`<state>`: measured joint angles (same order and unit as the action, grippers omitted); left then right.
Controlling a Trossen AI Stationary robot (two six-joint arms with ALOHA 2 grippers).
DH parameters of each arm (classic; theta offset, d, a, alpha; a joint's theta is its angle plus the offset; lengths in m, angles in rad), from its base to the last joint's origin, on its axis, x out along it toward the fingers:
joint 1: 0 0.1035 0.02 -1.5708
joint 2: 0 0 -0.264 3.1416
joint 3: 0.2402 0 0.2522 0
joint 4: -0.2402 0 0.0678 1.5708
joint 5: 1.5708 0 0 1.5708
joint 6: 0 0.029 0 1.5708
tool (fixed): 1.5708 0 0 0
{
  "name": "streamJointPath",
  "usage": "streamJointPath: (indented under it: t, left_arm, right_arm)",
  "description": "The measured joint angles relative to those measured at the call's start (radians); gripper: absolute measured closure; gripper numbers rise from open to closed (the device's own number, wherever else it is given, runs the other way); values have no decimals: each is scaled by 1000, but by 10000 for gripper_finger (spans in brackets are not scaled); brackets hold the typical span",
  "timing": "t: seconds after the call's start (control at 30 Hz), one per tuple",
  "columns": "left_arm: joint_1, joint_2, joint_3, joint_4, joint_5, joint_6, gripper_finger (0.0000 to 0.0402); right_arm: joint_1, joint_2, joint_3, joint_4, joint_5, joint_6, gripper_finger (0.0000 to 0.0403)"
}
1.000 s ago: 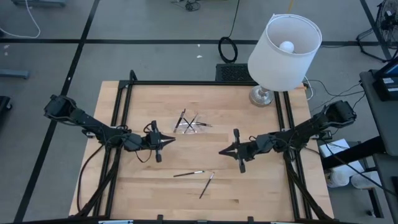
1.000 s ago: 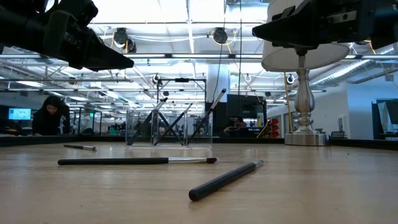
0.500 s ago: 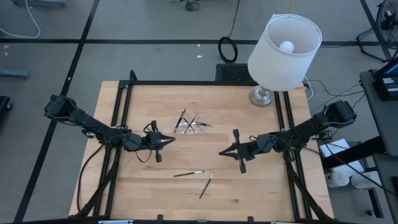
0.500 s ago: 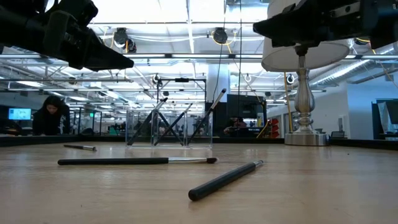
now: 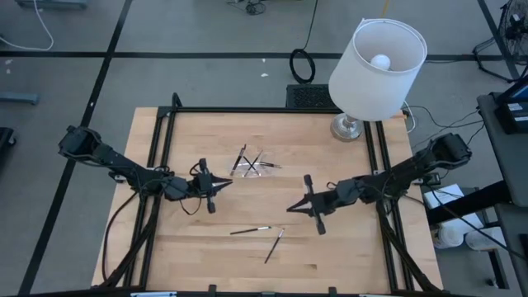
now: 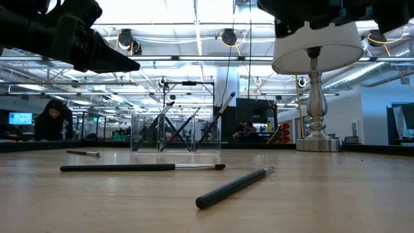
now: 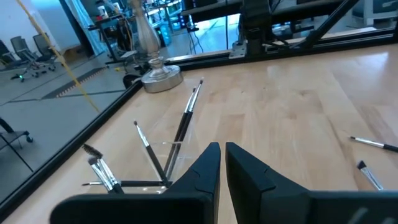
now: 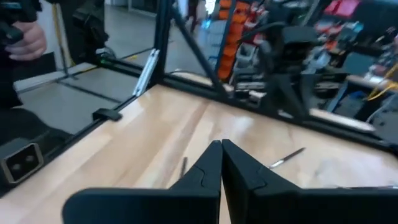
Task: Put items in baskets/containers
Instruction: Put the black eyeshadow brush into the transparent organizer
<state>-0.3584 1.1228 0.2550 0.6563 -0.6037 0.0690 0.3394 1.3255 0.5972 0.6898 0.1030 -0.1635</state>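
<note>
Since a second earlier the right hand (image 5: 290,207) had shifted toward the middle of the tabletop (image 5: 198,247) and slightly nearer the front edge, its arm stretched further inward; the left hand (image 5: 228,184) had not moved. In the inspector's judgement, this put the right arm at the start of a reach toward the loose brushes, with no pickup yet begun. The right hand's fingers (image 8: 214,163) lay together, tips pointing toward the table centre, and held nothing; it hung clear above the tabletop, well up out of the low view's lower field. The left hand hovered just beside the clear container (image 5: 253,167), on the side nearer its own arm, with its fingers (image 7: 219,163) together and empty. The container stood near the centre of the tabletop toward the lamp (image 5: 375,70), and already held several brushes (image 6: 169,128) leaning crossed against its walls. Two loose brushes remained near the front: a long brush (image 5: 249,230) lying roughly crosswise, and a second brush (image 5: 274,245) angled beside it, close to it but apparently not touching. A further small brush (image 6: 83,153) appeared in the low view, farther back on the left. At least two items therefore remained to be placed. The right hand would need to part its fingers and descend before any grasp.
</note>
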Motion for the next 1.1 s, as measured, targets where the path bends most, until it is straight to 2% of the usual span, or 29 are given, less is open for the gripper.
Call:
streamJointPath:
  t: [0.27,0.6,0.77,1.1]
  left_arm:
    - [0,0,0,0,0,-4,366]
    - [0,0,0,-1,1,-7,366]
    - [0,0,0,-1,1,-8,366]
    - [0,0,0,-2,2,-25,366]
  right_arm:
    - [26,189,162,-52,-3,13,403]
    - [21,435,385,-208,-29,-5,400]
    - [21,511,428,-180,-133,-5,384]
    - [23,608,440,-172,-157,77,333]
